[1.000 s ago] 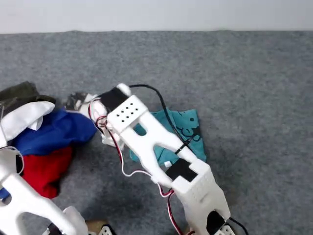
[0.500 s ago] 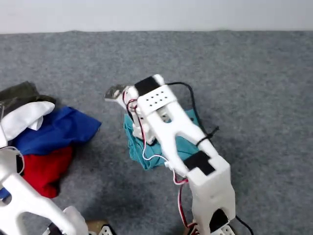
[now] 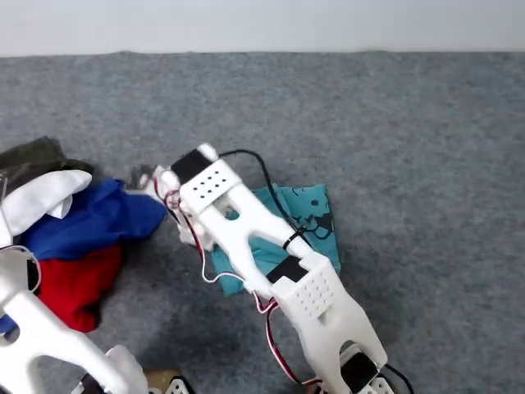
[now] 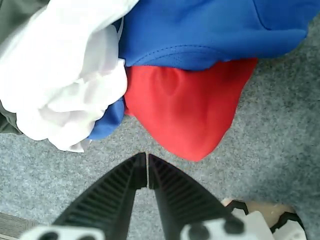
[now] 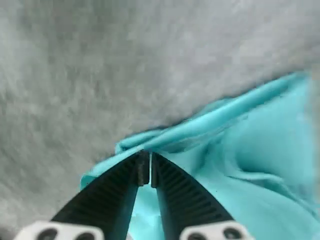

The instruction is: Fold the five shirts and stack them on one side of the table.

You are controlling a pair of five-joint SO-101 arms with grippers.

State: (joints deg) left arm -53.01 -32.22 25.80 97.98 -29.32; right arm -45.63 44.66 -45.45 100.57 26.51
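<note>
- The left gripper (image 4: 148,172) is hanging over the grey table (image 3: 410,123), just beside the red shirt (image 4: 190,112). Its jaws are pressing together and holding nothing.
- The right gripper (image 5: 144,170) is pointing at the teal shirt's (image 5: 240,170) edge with its jaws squeezed together. I cannot tell if it is pinching any cloth.
- The blue shirt (image 4: 210,30), white shirt (image 4: 65,70) and dark green shirt (image 3: 33,156) are lying heaped with the red one.

Bright, even overhead light; soft shadows on the table (image 3: 426,123).

We see a grey, felt-like table (image 3: 426,123) that reaches back to a plain white wall (image 3: 262,25), under soft, even light.
</note>
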